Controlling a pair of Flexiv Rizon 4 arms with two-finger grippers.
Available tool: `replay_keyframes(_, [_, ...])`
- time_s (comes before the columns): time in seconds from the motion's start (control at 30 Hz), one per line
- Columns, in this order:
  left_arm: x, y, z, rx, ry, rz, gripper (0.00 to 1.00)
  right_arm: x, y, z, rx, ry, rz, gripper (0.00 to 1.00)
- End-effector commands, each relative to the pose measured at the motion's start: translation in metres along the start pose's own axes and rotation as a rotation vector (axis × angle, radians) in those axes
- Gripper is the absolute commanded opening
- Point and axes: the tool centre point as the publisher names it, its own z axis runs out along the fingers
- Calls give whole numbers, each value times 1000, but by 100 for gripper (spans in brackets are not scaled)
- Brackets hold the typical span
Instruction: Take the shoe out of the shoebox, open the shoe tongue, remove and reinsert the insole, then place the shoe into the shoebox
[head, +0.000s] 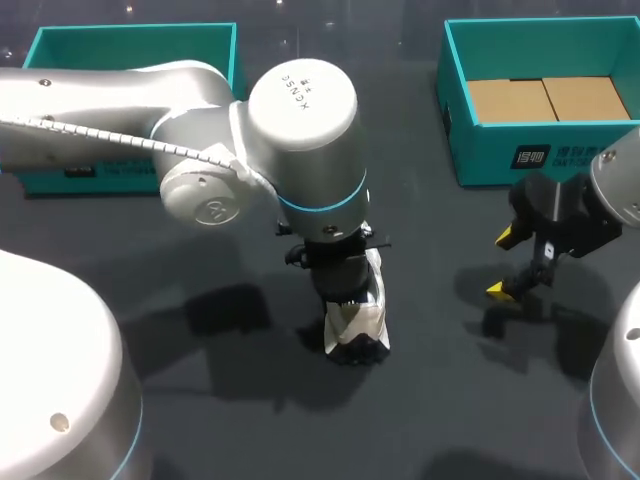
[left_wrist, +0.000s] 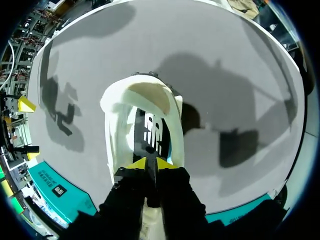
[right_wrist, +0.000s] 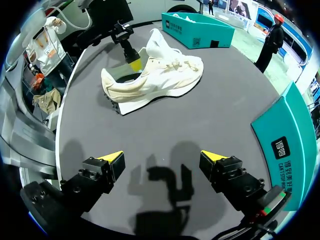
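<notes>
Shoe (head: 358, 318) (right_wrist: 160, 77): one, cream, on its sole mid-table (head: 450, 400), outside both boxes.
Shoeboxes: two, teal, at the far left corner (head: 135, 45) and far right corner (head: 455, 100).
Label (head: 532, 156): dark, printed, on the right box's near wall.
Left gripper (left_wrist: 150, 162): fingers pressed together inside the shoe's opening; I cannot tell what they pinch.
Right gripper (head: 503, 263) (right_wrist: 162, 162): spread wide, empty, near the right edge.

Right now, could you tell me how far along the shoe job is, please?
Done: the shoe is out of the shoebox and rests on the table. In hand: the left gripper has its tips together inside the shoe's opening; what they pinch, I cannot tell. The right gripper hangs open and empty. Left: probably the rest of the work inside the shoe, then putting it back in the shoebox.
</notes>
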Motion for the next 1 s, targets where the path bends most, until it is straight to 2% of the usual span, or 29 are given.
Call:
replay_keyframes(0.03, [-9,5,5,7,16,-3,34,2,0,-1,2,-3,1,100])
replay_keyframes(0.17, [-11,8,10,10,33,-11,44,2,0,-1,2,-3,1,100])
replay_keyframes(0.3, [-9,7,11,15,44,-11,45,2,0,-1,2,-3,1,100])
replay_keyframes(0.4, [-7,6,10,23,49,-14,49,2,0,-1,2,-3,1,100])
replay_keyframes(0.57, [-5,3,10,41,54,-17,82,2,0,-1,2,-3,1,100])
replay_keyframes(0.7, [-6,1,6,44,52,-12,100,2,0,-1,2,-3,1,100])
replay_keyframes(1.0, [-9,8,1,74,55,-3,100,2,0,-1,2,-3,1,100])
